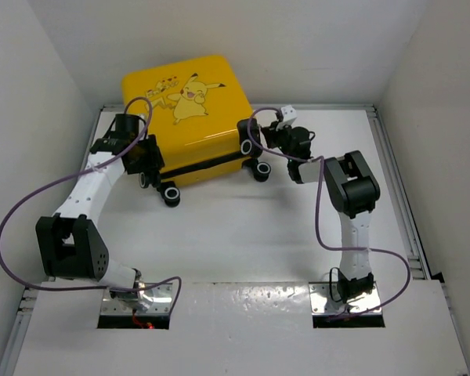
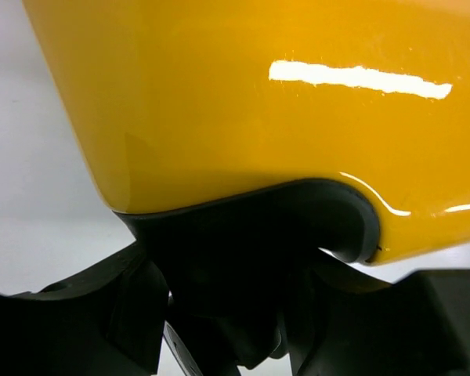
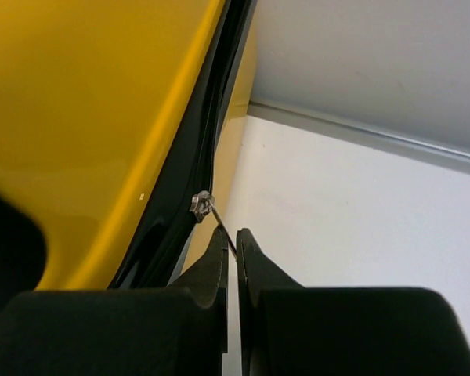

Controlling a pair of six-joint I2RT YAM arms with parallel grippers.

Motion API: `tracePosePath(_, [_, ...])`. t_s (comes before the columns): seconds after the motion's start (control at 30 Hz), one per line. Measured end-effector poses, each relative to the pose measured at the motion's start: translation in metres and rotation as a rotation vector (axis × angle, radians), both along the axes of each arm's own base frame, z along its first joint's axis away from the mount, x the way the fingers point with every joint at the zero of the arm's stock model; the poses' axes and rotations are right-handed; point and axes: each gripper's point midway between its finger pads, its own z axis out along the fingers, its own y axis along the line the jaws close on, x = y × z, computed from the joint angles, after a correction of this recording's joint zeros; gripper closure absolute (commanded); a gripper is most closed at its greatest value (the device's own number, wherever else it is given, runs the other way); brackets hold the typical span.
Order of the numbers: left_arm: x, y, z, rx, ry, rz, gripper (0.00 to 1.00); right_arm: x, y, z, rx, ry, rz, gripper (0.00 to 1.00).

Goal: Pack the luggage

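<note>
While the closed luggage lies flat, the right gripper pinches its right-side zipper pull — the left gripper straddles a black wheel mount, grip unclear.

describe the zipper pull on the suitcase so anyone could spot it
Find the yellow suitcase at the far side of the table and follow its black zipper seam to the right edge. There the right end effector pinches the zipper pull, the only small silver metal piece.

Glossy yellow hard plastic gleams on the luggage shell; zip pull shines metallic; right pincer matt black; surface smooth.
</note>
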Motion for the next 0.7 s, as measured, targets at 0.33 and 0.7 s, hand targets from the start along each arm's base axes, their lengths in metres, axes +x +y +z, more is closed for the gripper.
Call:
tracePosePath(0.33, [0.007,0.024,0.001,0.093,0.071,-0.014,1.00,0.045,0.026,0.003,0.057,-0.086,0.062,1.00])
tracePosePath(0.7, [0.017,0.050,0.003,0.140,0.056,-0.044,1.00,0.119,0.059,0.006,0.153,-0.190,0.044,1.00])
